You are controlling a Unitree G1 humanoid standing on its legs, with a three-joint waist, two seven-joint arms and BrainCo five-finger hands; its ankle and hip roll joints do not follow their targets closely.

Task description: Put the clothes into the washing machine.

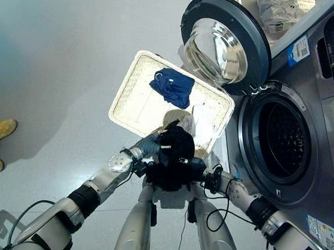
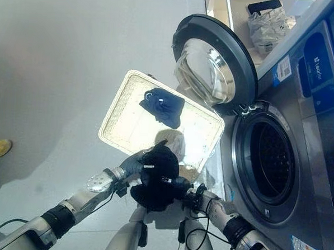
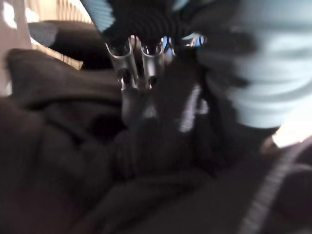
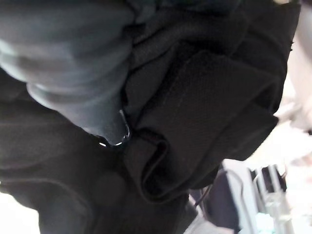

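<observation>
Left eye view: both arms meet low in front of the robot around a bunched black garment (image 1: 174,153), lifted clear of the white basket (image 1: 129,89) so it can travel to the washing machine drum (image 1: 281,143), whose door (image 1: 224,41) stands swung open for loading. The left robot hand (image 1: 149,146) is opening its fingers to let go of the dark cloth; the right robot hand (image 1: 201,170) is buried in the folds, so I cannot tell its grip. A blue garment (image 1: 173,86) waits in the basket, well apart from the drum
</observation>
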